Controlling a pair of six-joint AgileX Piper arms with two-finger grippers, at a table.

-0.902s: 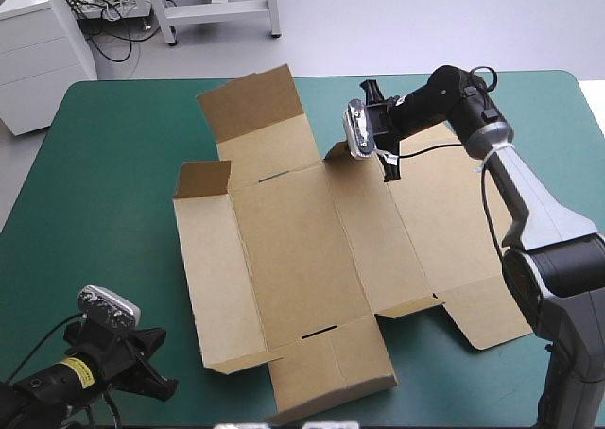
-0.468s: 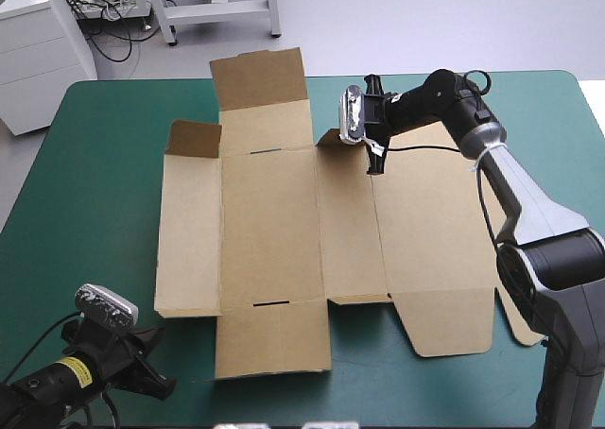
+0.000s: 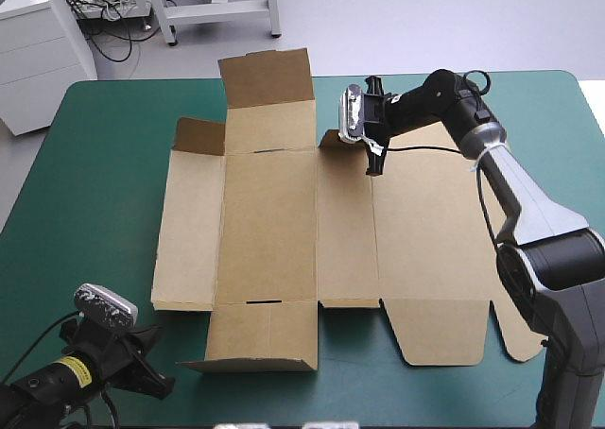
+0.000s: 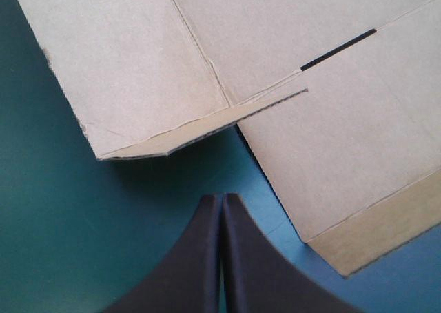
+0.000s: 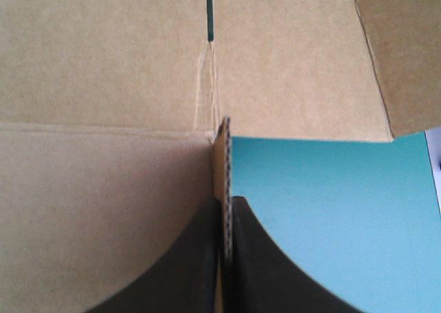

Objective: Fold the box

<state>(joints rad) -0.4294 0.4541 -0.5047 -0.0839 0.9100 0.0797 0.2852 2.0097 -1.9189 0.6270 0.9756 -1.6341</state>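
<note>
Brown board, a cut corrugated sheet, makes up the brown box (image 3: pixel 269 221), which lies opened out on the teal-green cover (image 3: pixel 95 183) at the middle of the high view; its long axis runs left to right across the frame, and the end with rounded tabs points to the lower right. Most panels lie flat; at the far edge a tall flap (image 3: pixel 267 77) stands up in the upper middle of the frame, a small flap (image 3: pixel 200 134) beside it is raised at the upper left, and a near flap (image 3: pixel 255 339) at the lower centre has its front edge turned up.

From the lower right the right arm climbs the right side of the frame, bends at the upper right and reaches leftward to the box's far edge; the right gripper (image 3: pixel 372 163) points down there, and its wrist view shows the black fingers (image 5: pixel 200 258) pinched all but together on an upright edge of board, bare cover to one side of it and brown panel to the other.

At the lower left corner the left arm sits low, its left gripper (image 3: pixel 151 377) aimed toward the box; its fingers (image 4: pixel 200 258) meet in one pointed arch with nothing between them, over bare cover just short of the box's near corner, where a slightly lifted flap edge and a dark slot (image 4: pixel 337 49) lie ahead.
</note>
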